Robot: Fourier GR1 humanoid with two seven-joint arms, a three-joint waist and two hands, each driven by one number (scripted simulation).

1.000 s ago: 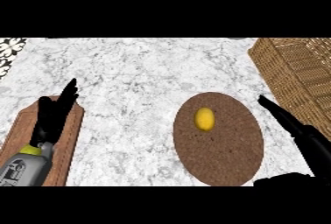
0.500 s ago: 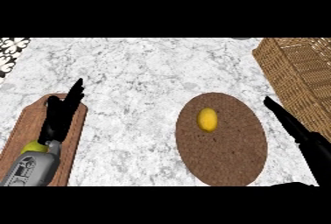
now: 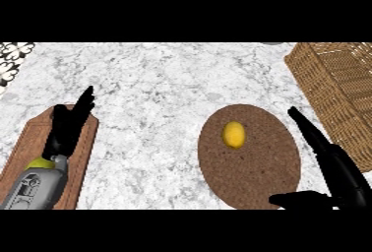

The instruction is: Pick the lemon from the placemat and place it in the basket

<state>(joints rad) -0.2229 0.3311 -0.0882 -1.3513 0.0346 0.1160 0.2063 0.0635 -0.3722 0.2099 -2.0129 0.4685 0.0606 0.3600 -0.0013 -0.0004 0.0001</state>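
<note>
Yellow against brown cork: the one lemon [image 3: 234, 134] lies on the round placemat [image 3: 251, 170], a little left of its middle, touched by nothing. My right hand [image 3: 330, 165] hangs at the mat's right edge, fingers straight and released, thumb spread low, holding nothing. My left hand [image 3: 70, 125] rests open over the wooden board [image 3: 81, 162] at the left. The risk I see is the lemon rolling if my fingers nudge it sideways before they close, since it is smooth and rounded. The carry could also clip the rim of the wicker basket [image 3: 338, 88]. I count one lemon, one placemat, one basket, one board.
</note>
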